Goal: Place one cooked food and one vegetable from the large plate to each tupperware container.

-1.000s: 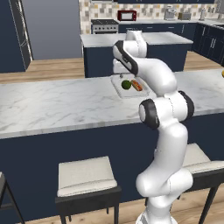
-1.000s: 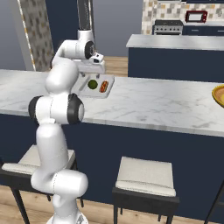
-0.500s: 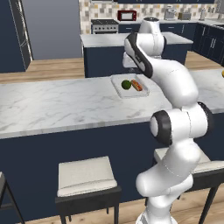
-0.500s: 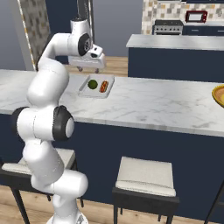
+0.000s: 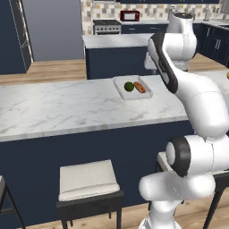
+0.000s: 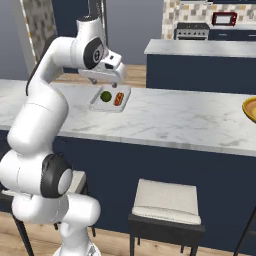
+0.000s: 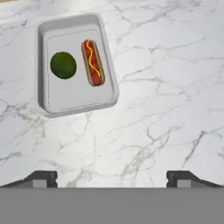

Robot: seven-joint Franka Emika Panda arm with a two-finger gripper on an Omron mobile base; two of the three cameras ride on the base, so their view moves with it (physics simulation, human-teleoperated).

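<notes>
Hand view shows you one tupperware container (image 7: 76, 105) on the marble tabletop (image 7: 166, 87), holding a green vegetable (image 7: 63, 65) beside a hot dog (image 7: 92, 62) (apart); fingers (image 7: 41, 178) spread wide, empty, above it.

White tupperware container (image 7: 74, 105) (flat on counter) holds hot dog (image 7: 92, 63), avocado (image 7: 63, 65)

— How does the arm stand?

— It rises from the base, bends at a dark elbow joint and arches high, then reaches forward over the desk, with the wrist turned so the hand faces down.

— And the gripper (image 6: 116, 85)?

— It hangs clear above the desk surface. From the hand view its two dark fingertips (image 7: 41, 178) sit far apart at the lower edge, so the jaws are spread wide with nothing between them.
</notes>
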